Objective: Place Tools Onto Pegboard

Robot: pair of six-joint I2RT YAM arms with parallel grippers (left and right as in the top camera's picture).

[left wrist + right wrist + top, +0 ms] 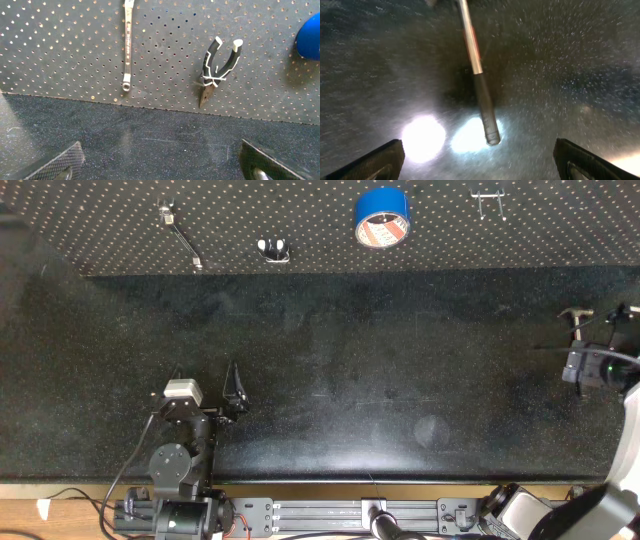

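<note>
A wrench (128,45), pliers (217,67) and a blue tape roll (382,218) are hung on the pegboard (100,220) — the wrench toward its left end, the pliers next, the tape further right. A hook (488,202) is fixed right of the tape. The hammer (477,75) is laid flat on the desk (350,360), out in front of the pegboard's right end. The right fingers (380,160) are spread wide above the handle's end, apart from it. The left fingers (65,162) are held open too — faced toward the pegboard from well back.
</note>
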